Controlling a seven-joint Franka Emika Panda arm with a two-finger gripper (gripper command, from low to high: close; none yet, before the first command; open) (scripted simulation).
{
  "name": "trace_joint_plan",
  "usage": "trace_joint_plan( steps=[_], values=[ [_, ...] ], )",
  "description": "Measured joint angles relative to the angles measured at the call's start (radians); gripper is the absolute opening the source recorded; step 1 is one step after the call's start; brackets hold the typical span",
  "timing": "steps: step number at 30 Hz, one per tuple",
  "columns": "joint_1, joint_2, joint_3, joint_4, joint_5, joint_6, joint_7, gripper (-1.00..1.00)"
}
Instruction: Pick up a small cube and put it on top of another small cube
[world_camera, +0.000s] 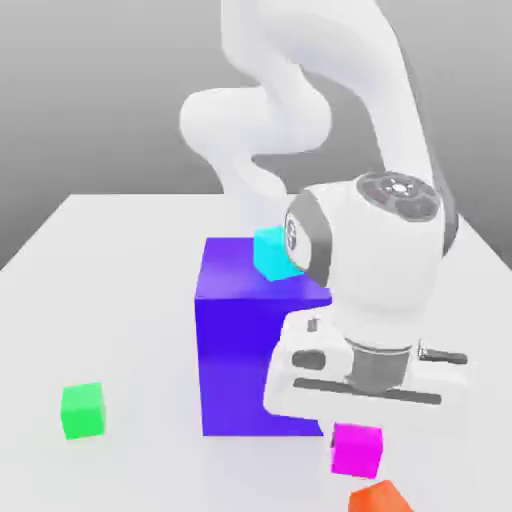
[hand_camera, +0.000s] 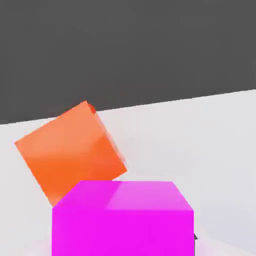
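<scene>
The small cube (world_camera: 357, 450) is plain magenta-pink and sits directly under my white hand, near the front of the table at the exterior view's right. My gripper (world_camera: 356, 440) is shut on it. The hand view has this small cube (hand_camera: 122, 220) very close in front of the camera. An orange cube (world_camera: 378, 497) lies just in front of it, close to the table's front edge. In the hand view the orange cube (hand_camera: 70, 150) stands turned at an angle just beyond the magenta one.
A large blue-violet block (world_camera: 235, 340) stands just to the exterior view's left of my hand, with a cyan cube (world_camera: 274, 252) on its top. A green cube (world_camera: 83, 410) lies alone on the white table (world_camera: 110, 300) far to the left.
</scene>
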Motion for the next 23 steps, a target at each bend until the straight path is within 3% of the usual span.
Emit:
trace_joint_plan(
  steps=[9,13,14,20,23],
  values=[
    [-0.218,-0.148,-0.213,-0.154,0.082,0.02,0.322,-1.0],
    [-0.337,-0.071,-0.276,-0.18,0.184,0.126,0.433,-1.0],
    [-0.353,-0.034,-0.272,-0.18,0.217,0.161,0.433,1.0],
    [-0.362,-0.016,-0.269,-0.18,0.233,0.178,0.433,1.0],
    [-0.357,-0.078,-0.292,-0.185,0.192,0.123,0.474,1.0]
  ],
)
